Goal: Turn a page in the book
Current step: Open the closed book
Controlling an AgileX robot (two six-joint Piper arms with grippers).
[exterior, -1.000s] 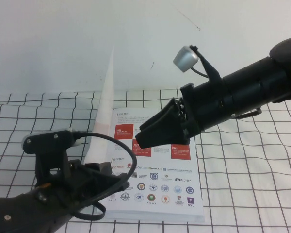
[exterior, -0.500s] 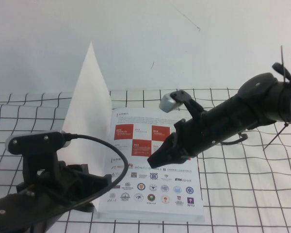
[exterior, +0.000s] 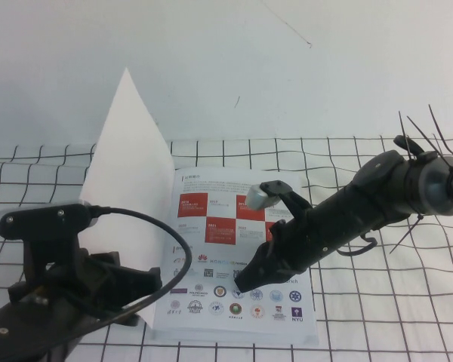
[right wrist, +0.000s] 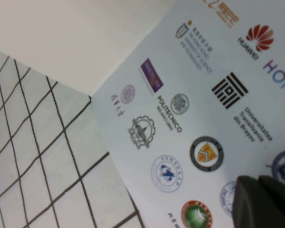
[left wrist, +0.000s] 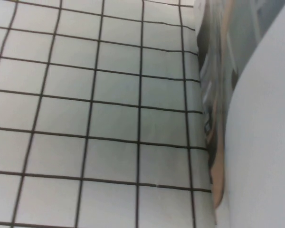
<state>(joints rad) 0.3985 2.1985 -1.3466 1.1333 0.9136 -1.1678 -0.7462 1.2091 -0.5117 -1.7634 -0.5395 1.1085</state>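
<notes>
The book [exterior: 238,302] lies open on the grid mat, showing its inner page with red squares and logos [right wrist: 194,109]. The page [exterior: 128,166] stands raised at the book's left side, plain white side towards me. Its photo side shows edge-on in the left wrist view [left wrist: 213,118]. My left gripper [exterior: 147,290] is at the page's lower edge and holds it up; its fingers are outside the left wrist view. My right gripper [exterior: 245,280] is shut, with its tips [right wrist: 256,192] resting on the inner page among the logos.
The black-lined grid mat [exterior: 392,302] covers the table on both sides of the book [left wrist: 85,118]. A white wall [exterior: 226,60] stands behind. Thin cable ties [exterior: 419,124] stick out from the right arm.
The page has swung further left, showing more of its white side. The left arm moved left with it. The right gripper came down and forward onto the logo rows.
</notes>
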